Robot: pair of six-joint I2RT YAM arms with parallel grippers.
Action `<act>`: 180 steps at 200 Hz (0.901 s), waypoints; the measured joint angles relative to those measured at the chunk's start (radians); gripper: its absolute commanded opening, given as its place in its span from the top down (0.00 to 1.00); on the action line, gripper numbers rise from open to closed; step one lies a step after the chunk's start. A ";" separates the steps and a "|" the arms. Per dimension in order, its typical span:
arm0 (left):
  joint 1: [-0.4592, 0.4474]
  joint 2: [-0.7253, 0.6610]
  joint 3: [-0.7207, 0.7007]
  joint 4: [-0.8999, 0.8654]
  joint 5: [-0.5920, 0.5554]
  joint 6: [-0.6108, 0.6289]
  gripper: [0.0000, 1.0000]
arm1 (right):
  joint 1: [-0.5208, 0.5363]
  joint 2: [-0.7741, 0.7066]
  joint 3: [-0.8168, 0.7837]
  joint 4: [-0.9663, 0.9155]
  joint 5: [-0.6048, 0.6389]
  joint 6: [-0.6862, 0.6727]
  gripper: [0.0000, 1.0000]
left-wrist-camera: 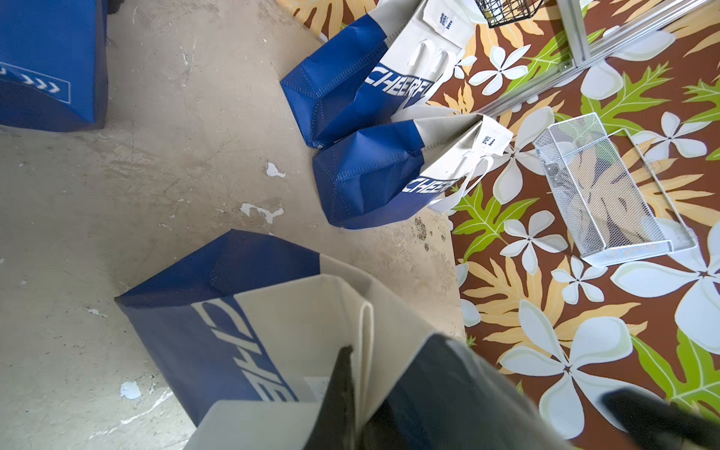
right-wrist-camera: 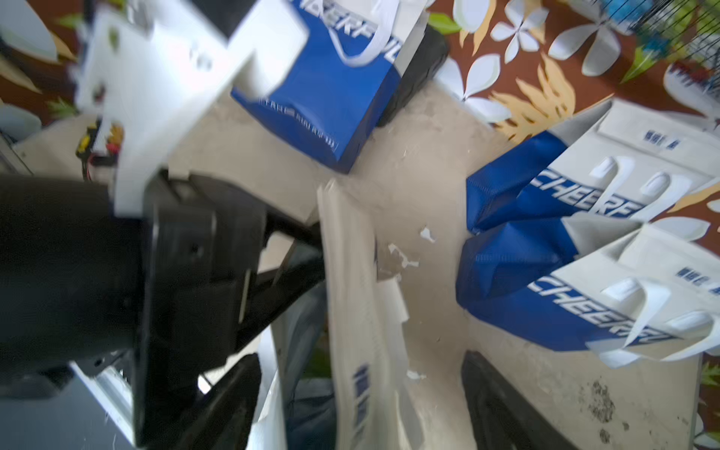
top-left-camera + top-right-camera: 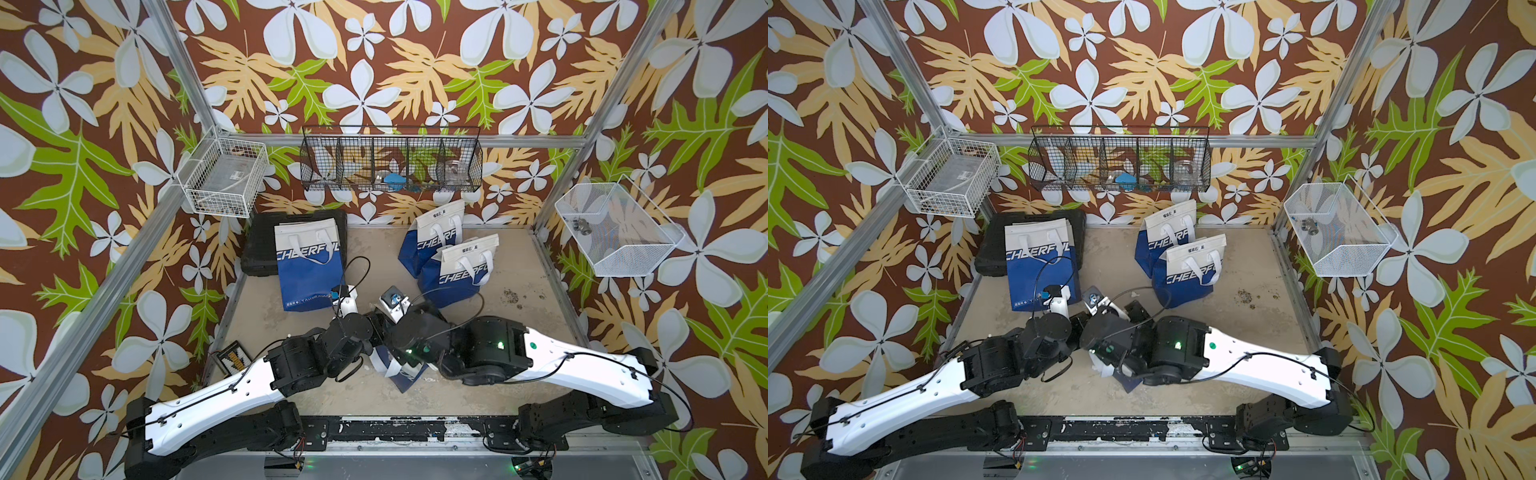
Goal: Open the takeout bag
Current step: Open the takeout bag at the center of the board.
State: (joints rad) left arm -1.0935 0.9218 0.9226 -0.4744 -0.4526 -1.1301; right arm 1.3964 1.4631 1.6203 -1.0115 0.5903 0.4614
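takeout bag [image 1: 233, 331] sits well in front of the black case [image 3: 259, 249], under both arms. it is tilted: its blue base rests on the tabletop [image 1: 117, 195], and its long axis rises from there to the white mouth, which points up at the grippers. left gripper [image 2: 315, 251] is pinched tight on the white rim. right gripper [image 2: 362, 393] stands wide, with a loose white flap between its jaws, unclamped.
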 measured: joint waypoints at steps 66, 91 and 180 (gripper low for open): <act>0.000 -0.025 -0.004 0.003 0.008 0.001 1.00 | -0.028 -0.090 -0.127 0.019 0.072 0.155 0.40; 0.000 -0.028 -0.009 -0.003 0.009 0.002 1.00 | -0.089 -0.140 -0.144 0.043 0.044 0.125 0.50; 0.006 -0.009 0.032 -0.035 0.000 0.042 1.00 | -0.187 -0.005 -0.080 0.095 -0.195 -0.077 1.00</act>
State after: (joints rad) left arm -1.0878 0.9131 0.9546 -0.5091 -0.4522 -1.0882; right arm 1.2091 1.4578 1.5402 -0.9169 0.3950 0.3847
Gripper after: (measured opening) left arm 0.067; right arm 0.089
